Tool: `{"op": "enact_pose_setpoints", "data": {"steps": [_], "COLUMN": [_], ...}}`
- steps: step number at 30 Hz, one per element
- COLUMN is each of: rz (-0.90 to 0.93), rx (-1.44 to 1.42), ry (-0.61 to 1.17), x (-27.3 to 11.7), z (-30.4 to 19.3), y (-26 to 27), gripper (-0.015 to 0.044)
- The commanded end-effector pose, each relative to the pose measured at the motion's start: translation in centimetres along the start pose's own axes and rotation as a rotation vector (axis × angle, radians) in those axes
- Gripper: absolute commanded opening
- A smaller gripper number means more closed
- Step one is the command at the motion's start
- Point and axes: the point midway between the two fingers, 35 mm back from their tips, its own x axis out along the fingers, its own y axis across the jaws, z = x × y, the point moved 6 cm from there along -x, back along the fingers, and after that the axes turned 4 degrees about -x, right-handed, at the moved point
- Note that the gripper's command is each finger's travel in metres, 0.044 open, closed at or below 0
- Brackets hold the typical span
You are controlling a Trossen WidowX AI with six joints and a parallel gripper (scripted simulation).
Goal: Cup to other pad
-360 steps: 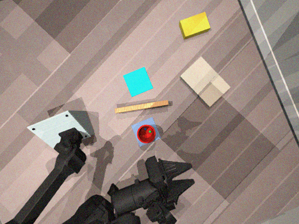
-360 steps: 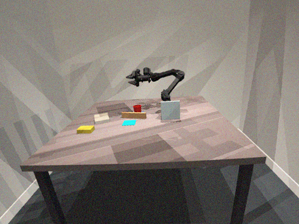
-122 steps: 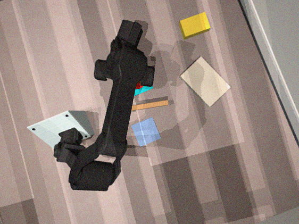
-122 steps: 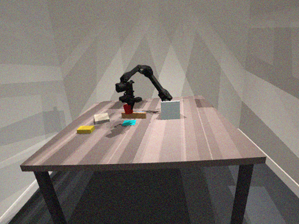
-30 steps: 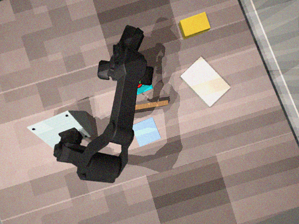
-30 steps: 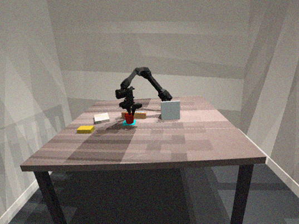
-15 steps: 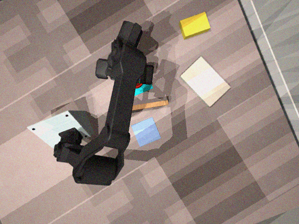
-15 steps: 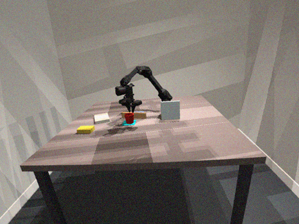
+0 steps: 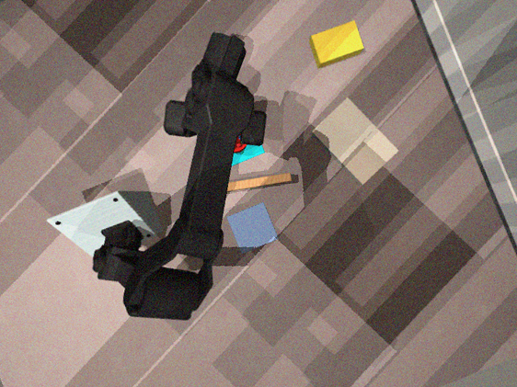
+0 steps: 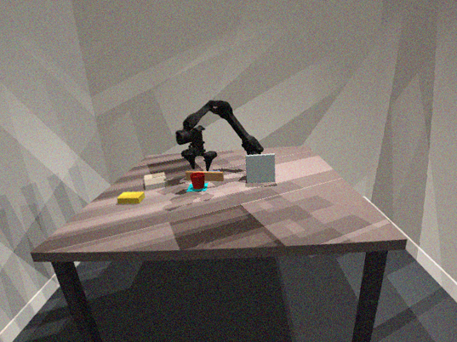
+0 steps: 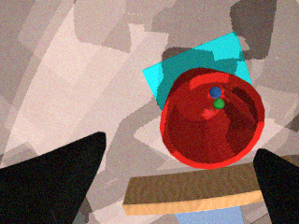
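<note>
End effector hangs above the table with its two dark fingers spread wide and nothing between them. Below it the red cup stands upright on the cyan pad, free of the fingers, with a blue and a green marble visible inside.

The main risk appears to be the retreat: a finger swinging sideways or dipping while pulling away could clip the rim, tip the cup and spill the marbles. A wooden bar lies just beside the cup, between it and the pale blue pad, and could also catch a low finger.

From above, the arm hides nearly all of the cup and much of the cyan pad. Whether more marbles lie in the cup's shaded side is hard to tell.
</note>
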Motion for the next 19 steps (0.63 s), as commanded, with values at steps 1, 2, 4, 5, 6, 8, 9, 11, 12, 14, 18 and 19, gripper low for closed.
{"op": "enact_pose_setpoints", "data": {"steps": [1,2,4,5,6,8,9,11,12,14,18,19], "rz": [0.0,0.0,0.0,0.0,0.0,0.001,0.001,0.001,0.001,0.001,-0.003,-0.003], "rx": [0.006,0.006,0.007,0.007,0.007,0.008,0.008,0.009,0.009,0.009,0.004,0.004], "ry": [-0.01,-0.011,-0.011,-0.012,-0.012,-0.013,-0.013,-0.013,-0.014,-0.014,-0.012,-0.012], "x": [-1.4,-1.8,-2.5,-2.8,-3.2,-3.9,-4.2,-4.9,-5.2,-5.4,-5.1,-5.1], "z": [0.1,0.1,0.1,0.1,0.1,0.1,0.1,0.0,0.0,-0.1,0.0,0.0], "y": [0.0,0.0,0.0,-0.1,-0.1,-0.1,-0.1,-0.1,-0.2,-0.2,-0.2,-0.2], "gripper": [0.044,0.044,0.044,0.044,0.044,0.044,0.044,0.044,0.044,0.044,0.044,0.044]}}
